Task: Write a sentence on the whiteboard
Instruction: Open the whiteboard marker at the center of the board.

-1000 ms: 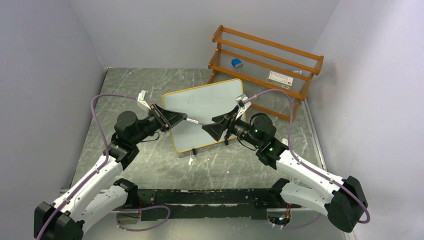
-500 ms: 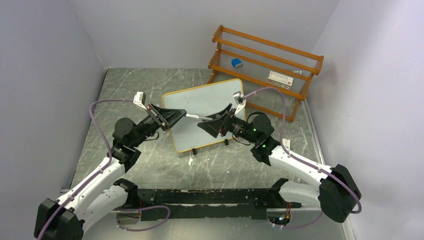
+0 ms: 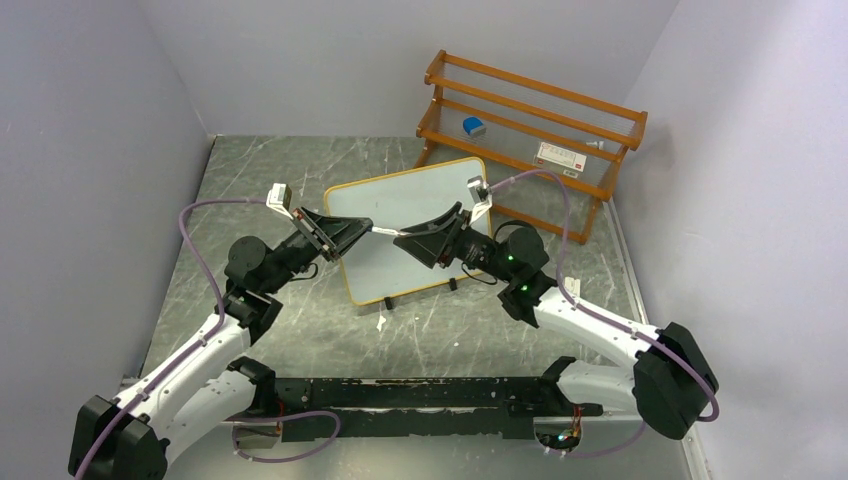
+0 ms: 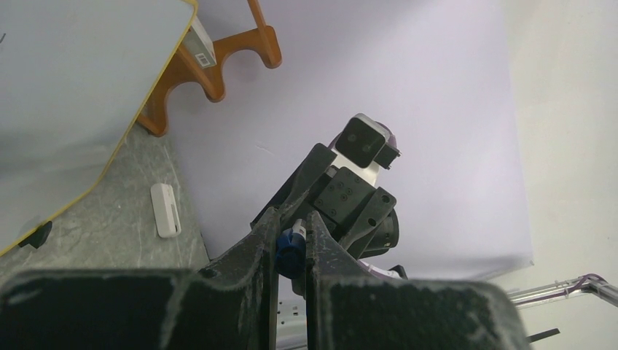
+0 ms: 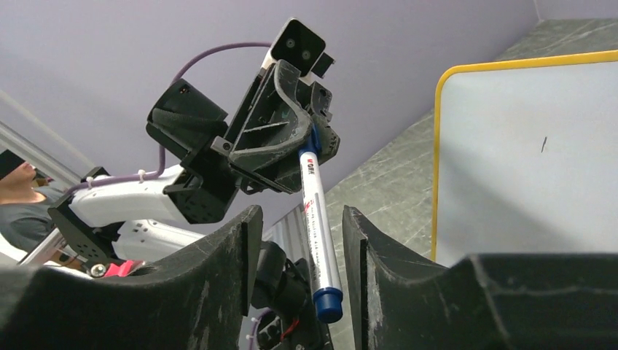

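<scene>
Top view, centre: left gripper [image 3: 366,229] and right gripper [image 3: 400,238] nose to nose, raised over the whiteboard [image 3: 420,195].

Left gripper: clamps tight on one blue end of the marker [image 5: 315,211] and points the barrel across at the other arm. Probably presents it that way to leave free length for taking.

Right gripper: sits with jaws partly apart and straddles the barrel near its lower blue end, bottom centre of the right wrist view. Gap visible on either side, so grips nothing yet.

Looks like a handover or a cap pull. Cap end not identifiable.

Whiteboard: rests mid-table on small black feet, just in front of the orange rack [image 3: 530,110] at upper right. Blank apart from one tiny dark tick. Sits directly below the grippers, presumably for a short reach down to the writing spot.
</scene>
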Available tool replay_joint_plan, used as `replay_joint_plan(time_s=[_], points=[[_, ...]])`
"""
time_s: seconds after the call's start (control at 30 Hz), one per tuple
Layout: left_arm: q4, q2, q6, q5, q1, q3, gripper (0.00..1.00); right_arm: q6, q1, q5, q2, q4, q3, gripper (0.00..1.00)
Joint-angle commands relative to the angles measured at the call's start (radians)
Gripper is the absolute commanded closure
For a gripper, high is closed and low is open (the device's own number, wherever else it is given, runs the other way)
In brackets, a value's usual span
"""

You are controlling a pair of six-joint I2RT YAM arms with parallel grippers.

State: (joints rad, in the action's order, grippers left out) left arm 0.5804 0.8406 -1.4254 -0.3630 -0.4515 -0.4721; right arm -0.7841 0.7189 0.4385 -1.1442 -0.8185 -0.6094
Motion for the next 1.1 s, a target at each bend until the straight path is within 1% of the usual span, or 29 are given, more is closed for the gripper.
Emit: replay_joint_plan(time_s=[0.0, 0.1, 0.17, 0.37, 0.57, 0.67, 0.73, 1.07], points=[[0.059, -0.009, -0.011, -0.015, 0.008, 0.010, 0.95, -0.026, -0.007, 0.005, -0.018, -0.071, -0.020, 0.54], [0.069, -0.004, -0.016, -0.018, 0.008, 0.013, 0.95, -0.026, -0.007, -0.001, -0.022, -0.074, -0.018, 0.58], [0.072, -0.001, -0.017, -0.021, 0.007, 0.013, 0.95, -0.023, -0.007, -0.010, -0.020, -0.075, -0.015, 0.63], [0.079, 0.002, -0.023, -0.020, 0.007, 0.021, 0.95, -0.022, -0.007, -0.011, -0.025, -0.081, -0.016, 0.73], [0.079, -0.010, -0.034, 0.005, 0.007, 0.038, 0.95, -0.028, -0.008, -0.009, -0.030, -0.101, -0.003, 0.89], [0.083, -0.008, -0.031, 0.019, 0.007, 0.033, 0.95, -0.019, -0.008, -0.013, -0.014, -0.092, 0.006, 0.94], [0.084, -0.001, -0.024, 0.024, 0.007, 0.029, 0.95, -0.013, -0.008, -0.014, 0.001, -0.083, 0.012, 1.00], [0.096, 0.013, 0.000, 0.065, 0.008, 0.018, 0.95, -0.031, -0.042, 0.026, 0.052, -0.075, 0.050, 1.00]])
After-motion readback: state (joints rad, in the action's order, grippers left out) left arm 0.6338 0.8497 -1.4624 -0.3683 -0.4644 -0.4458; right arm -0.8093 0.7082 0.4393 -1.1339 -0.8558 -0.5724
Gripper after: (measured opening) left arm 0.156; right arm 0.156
